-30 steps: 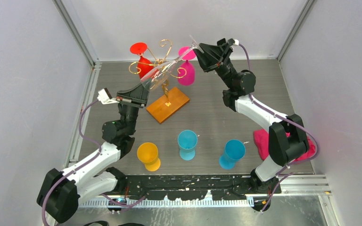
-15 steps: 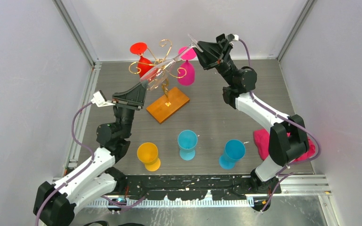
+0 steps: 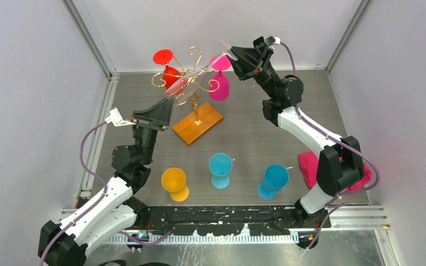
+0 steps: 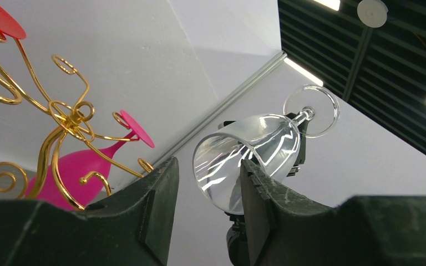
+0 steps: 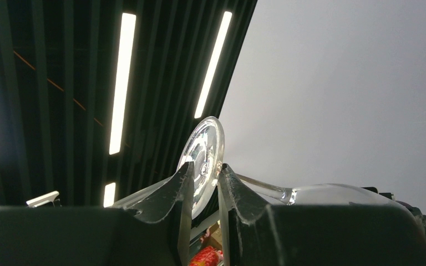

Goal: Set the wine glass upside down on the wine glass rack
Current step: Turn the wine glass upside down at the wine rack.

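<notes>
A clear wine glass (image 3: 186,87) hangs tilted in the air over the wine glass rack (image 3: 191,77), a gold wire stand on an orange-brown wooden base (image 3: 197,123). My right gripper (image 3: 232,52) is shut on the glass's round foot (image 5: 205,144). The bowl (image 4: 266,141) points down and left toward my left gripper (image 3: 165,106). That gripper (image 4: 208,166) is open, with the bowl's rim just above the gap, close to the right finger (image 4: 255,188). A red glass (image 3: 166,69) and a pink glass (image 3: 220,80) hang upside down on the rack.
A yellow glass (image 3: 175,183) and two blue glasses (image 3: 221,166) (image 3: 273,180) stand upright near the front edge. A pink cloth (image 3: 309,169) lies at the right by the right arm's base. White walls close in the back and both sides.
My left gripper has drawn back a little to the left, away from the bowl. My right gripper has shifted slightly toward the back with the glass.
</notes>
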Available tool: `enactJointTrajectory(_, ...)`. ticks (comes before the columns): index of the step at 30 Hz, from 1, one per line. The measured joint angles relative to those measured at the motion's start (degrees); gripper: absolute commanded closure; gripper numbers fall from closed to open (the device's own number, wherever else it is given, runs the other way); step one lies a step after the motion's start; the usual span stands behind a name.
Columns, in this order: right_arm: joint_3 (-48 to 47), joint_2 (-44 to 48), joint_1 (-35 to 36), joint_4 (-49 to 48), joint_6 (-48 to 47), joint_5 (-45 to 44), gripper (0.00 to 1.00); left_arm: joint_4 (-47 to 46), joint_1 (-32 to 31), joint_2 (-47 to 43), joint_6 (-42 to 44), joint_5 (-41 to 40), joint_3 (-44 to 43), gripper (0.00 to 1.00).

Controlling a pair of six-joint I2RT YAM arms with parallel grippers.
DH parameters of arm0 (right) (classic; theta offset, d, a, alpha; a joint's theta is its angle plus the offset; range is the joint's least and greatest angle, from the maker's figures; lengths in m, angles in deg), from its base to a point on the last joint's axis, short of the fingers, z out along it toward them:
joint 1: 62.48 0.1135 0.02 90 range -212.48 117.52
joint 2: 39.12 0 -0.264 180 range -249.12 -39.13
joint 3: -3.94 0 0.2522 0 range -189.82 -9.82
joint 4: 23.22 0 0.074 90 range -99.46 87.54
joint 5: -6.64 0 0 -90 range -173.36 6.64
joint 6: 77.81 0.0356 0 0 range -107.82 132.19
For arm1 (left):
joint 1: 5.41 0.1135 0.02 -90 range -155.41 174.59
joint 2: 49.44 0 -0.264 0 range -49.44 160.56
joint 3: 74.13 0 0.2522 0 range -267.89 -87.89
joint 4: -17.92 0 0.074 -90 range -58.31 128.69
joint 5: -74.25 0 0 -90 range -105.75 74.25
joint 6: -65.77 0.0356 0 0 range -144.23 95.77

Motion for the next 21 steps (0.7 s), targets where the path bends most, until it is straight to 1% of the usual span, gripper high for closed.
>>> enactJointTrajectory(8, -1.3, 0.5, 0.2, 1.7, 0.0, 0.5, 0.99, 3.0, 0.0, -2.3, 0.6, -1.2, 0.0, 0.53)
enactJointTrajectory(21, -2.9, 0.7, 1.2, 6.0, 0.0, 1.4, 0.99, 10.5, -0.2, -6.8, 2.8, -2.4, -0.5, 0.53)
